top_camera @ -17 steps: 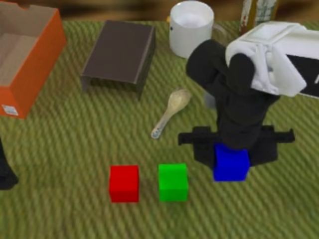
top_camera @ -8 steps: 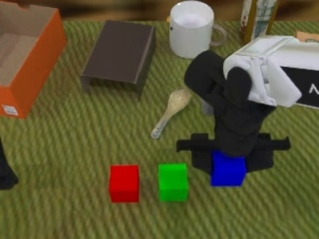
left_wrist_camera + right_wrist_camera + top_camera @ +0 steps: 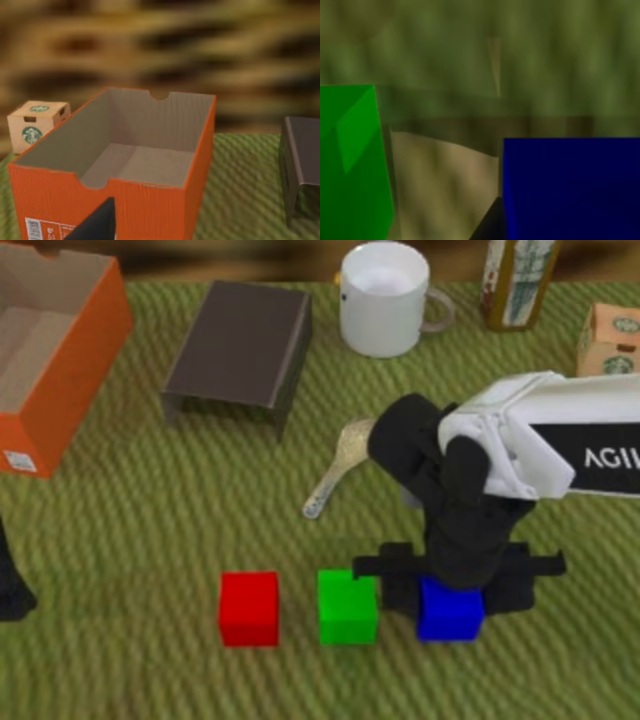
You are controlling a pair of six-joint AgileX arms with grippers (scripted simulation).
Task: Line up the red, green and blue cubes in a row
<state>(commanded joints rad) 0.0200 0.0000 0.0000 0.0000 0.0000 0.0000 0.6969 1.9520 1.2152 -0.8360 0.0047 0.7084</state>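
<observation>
Red cube (image 3: 248,608): flat on the green mat, leftmost.
Green cube (image 3: 347,606): flat, just right of red, small gap.
Blue cube (image 3: 450,610): rightmost, near green, partly under the right gripper (image 3: 452,585).

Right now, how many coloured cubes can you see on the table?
3. The red cube is leftmost, the green cube sits to its right, and the blue cube is rightmost, under the right gripper. None seems hidden.
</observation>
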